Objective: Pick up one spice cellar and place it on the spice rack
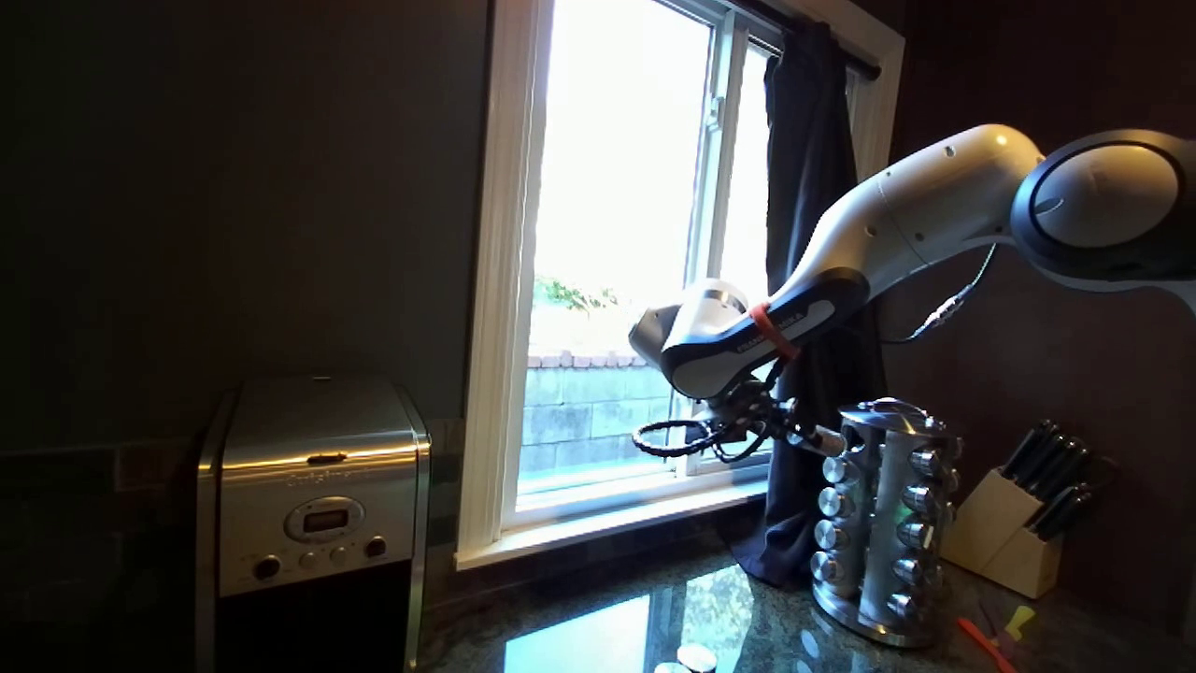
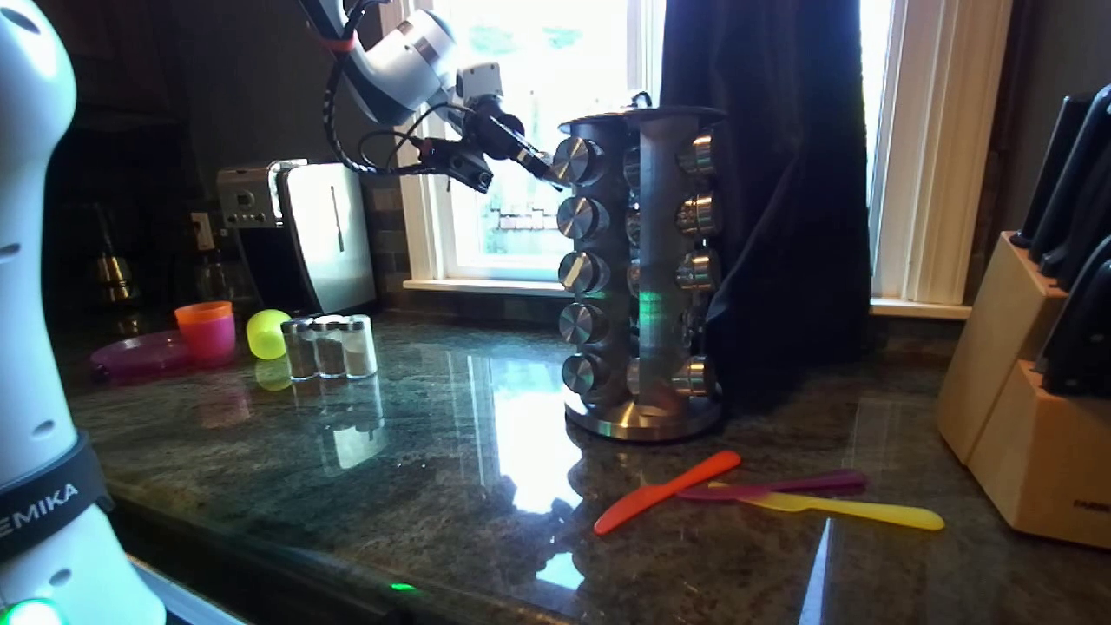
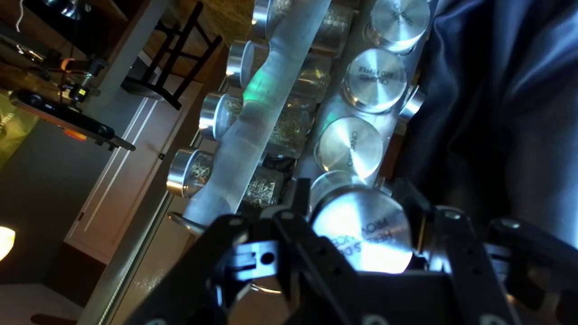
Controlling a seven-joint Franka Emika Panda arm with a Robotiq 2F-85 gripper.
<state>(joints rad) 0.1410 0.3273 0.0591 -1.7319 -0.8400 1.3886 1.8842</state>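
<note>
The spice rack, a silvery tiered carousel of shiny-lidded jars, stands on the counter in both exterior views (image 1: 876, 542) (image 2: 618, 260). My gripper (image 3: 355, 195) has its fingers on both sides of one spice jar (image 3: 361, 230) and looks shut on it. Its silver lid reads as herbs de Provence and faces the wrist camera. The jar (image 1: 824, 440) lies tilted at the rack's top row, above a column of lids, its glass end toward the rack. How far it sits in the slot is hidden. In an exterior view my gripper (image 2: 545, 172) is partly behind the rack's top jar.
A wooden knife block (image 1: 1004, 537) stands beside the rack. Plastic knives (image 2: 668, 490) lie in front of it. Small glass shakers (image 2: 330, 349), a yellow-green cup (image 2: 267, 334), pink cups (image 2: 208, 334) and a coffee maker (image 1: 318, 486) stand on the counter. A dark curtain (image 2: 781, 200) hangs behind the rack.
</note>
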